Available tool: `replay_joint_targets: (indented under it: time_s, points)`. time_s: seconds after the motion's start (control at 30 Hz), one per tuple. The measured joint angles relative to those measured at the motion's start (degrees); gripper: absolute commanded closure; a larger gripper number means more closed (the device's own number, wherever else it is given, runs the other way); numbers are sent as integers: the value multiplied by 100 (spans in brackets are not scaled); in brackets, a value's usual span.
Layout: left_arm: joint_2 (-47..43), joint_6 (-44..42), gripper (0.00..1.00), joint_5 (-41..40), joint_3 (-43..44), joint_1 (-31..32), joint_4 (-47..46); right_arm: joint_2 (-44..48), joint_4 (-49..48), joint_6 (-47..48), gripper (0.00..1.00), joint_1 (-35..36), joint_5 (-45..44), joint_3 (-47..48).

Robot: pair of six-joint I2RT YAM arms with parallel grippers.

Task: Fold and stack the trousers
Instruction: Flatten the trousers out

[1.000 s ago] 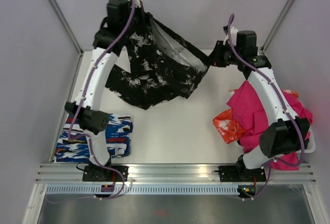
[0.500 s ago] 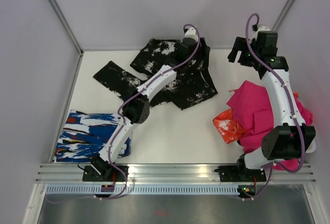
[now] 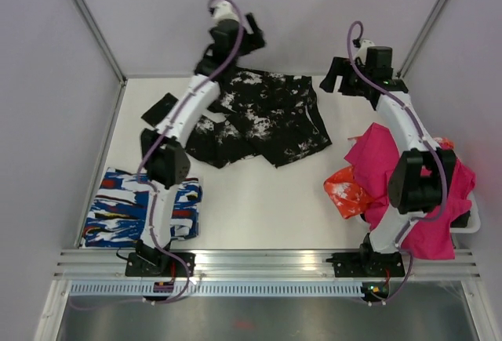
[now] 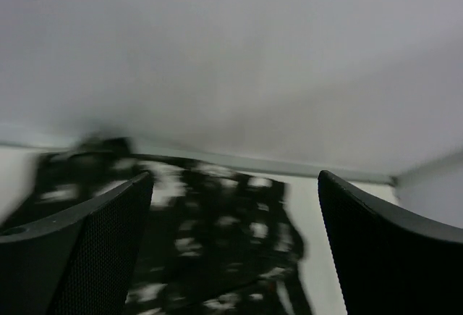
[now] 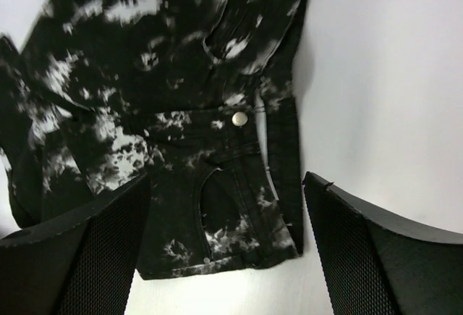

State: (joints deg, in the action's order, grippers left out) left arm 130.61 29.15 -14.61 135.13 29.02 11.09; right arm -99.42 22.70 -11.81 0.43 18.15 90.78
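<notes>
Trousers (image 3: 263, 117) lie rumpled across the far half of the white desk (image 3: 259, 208) as we look down from overhead, one leg trailing to the left. Left claw (image 3: 249, 40) hangs above their far edge near the back wall; right claw (image 3: 333, 76) hovers just off their right side. A folded blue-white-red garment (image 3: 141, 208) sits at near left, and a magenta cloth (image 3: 400, 172) is heaped at near right with an orange piece (image 3: 345, 192) beside it. From the left wrist, we see fingers (image 4: 94, 250) spread wide, nothing between them, blurred splattered fabric below. From the right wrist, fingers (image 5: 376, 250) likewise stand apart and empty over the waistband and its metal button (image 5: 239, 118).
</notes>
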Motion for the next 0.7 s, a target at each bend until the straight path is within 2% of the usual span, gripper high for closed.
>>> replay_joint_targets:
  time_s: [0.17,0.23,0.37,0.5,0.7]
  points:
    - [-1344,-24,0,-444,-1276,-1526,988,-1541,144,-13,8,640,-271,887]
    - [-1836,-66,0,-518,-1941,-1858,1250,-2199,243,-13,8,820,-518,1469]
    - [-2426,-94,2,-339,-3176,-2170,1641,-3296,538,-17,7,929,-1056,2638]
    - [-2490,-116,2,-52,-4131,-2446,1759,-3755,590,-59,7,933,-1547,3036]
    - [-2430,-188,1,271,-4468,-2581,1893,-4074,564,-203,8,933,-1862,3130]
